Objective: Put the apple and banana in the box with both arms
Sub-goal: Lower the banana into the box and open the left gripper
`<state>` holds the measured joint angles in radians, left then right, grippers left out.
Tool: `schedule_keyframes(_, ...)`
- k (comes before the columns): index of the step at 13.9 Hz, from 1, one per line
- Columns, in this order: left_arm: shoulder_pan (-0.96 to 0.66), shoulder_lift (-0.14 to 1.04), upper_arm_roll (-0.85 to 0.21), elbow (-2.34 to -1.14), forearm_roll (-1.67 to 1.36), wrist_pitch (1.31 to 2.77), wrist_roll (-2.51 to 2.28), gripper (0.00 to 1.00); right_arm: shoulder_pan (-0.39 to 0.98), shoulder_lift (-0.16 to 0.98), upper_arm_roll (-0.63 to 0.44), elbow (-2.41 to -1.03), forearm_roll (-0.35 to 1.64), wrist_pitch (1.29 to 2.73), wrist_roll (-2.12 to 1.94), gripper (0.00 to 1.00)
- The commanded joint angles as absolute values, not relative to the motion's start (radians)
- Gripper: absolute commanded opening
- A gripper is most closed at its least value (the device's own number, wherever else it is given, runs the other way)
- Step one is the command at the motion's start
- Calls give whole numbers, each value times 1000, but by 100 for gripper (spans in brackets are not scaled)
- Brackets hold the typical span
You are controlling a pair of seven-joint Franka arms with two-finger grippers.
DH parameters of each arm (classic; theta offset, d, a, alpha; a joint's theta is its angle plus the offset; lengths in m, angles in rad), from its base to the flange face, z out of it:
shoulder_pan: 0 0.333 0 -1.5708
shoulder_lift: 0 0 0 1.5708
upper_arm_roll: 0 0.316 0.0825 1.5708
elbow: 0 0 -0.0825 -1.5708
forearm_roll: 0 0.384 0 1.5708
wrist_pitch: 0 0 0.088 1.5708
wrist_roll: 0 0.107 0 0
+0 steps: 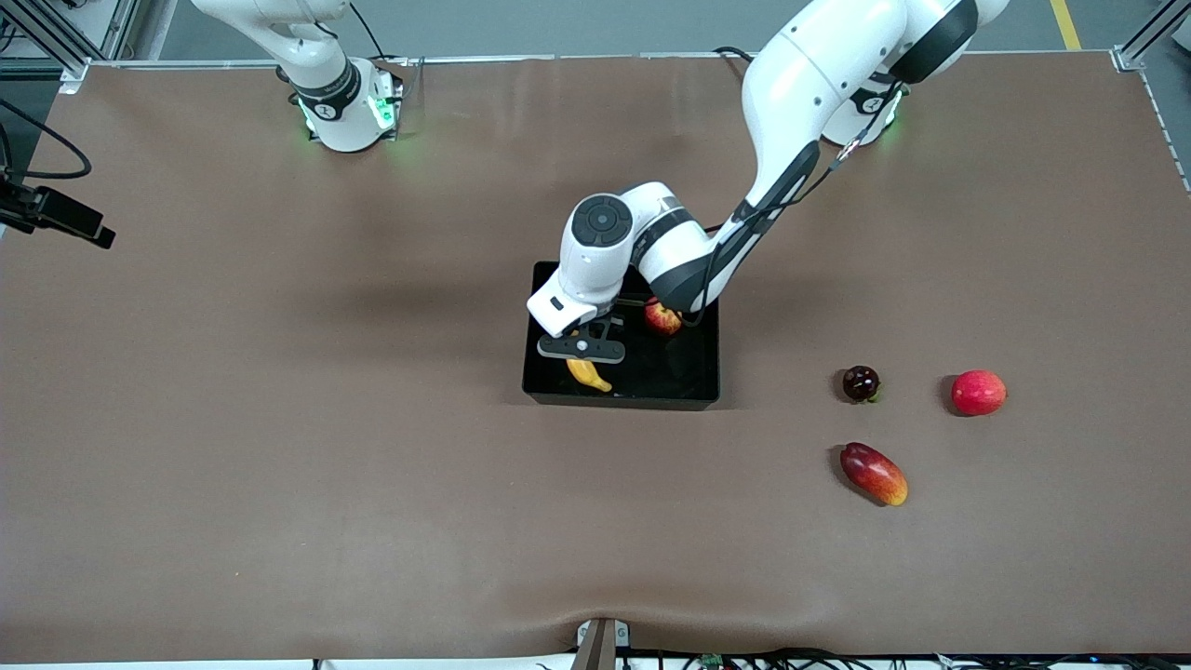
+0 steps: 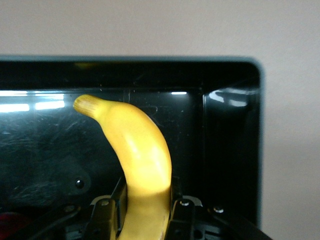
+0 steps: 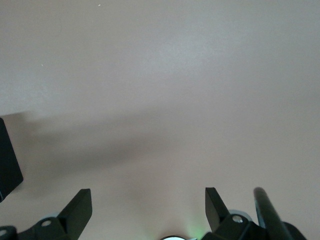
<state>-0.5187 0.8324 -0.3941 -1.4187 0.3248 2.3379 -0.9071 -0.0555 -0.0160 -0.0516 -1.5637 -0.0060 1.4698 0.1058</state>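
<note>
Gripping one curved yellow banana [image 2: 140, 155], left gripper [image 1: 583, 358] hangs inside one glossy black box [image 1: 700, 372]; one streaked red apple [image 1: 662, 317] inside. Right gripper [image 3: 148, 207] waits, fingers apart, empty. Three other fruits [image 1: 978, 392] away from left arm's end.

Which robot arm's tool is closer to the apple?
Left. The left tool is over the box, shut on the banana, with the apple inside that same box. The right tool waits open over bare table, away from the box.
</note>
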Motion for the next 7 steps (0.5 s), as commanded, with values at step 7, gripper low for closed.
schedule_keyframes(7, -569, 914, -342, -1388, 354, 2385, -928, 3, -84, -15, -34, -1560, -9, 1463, 114, 100)
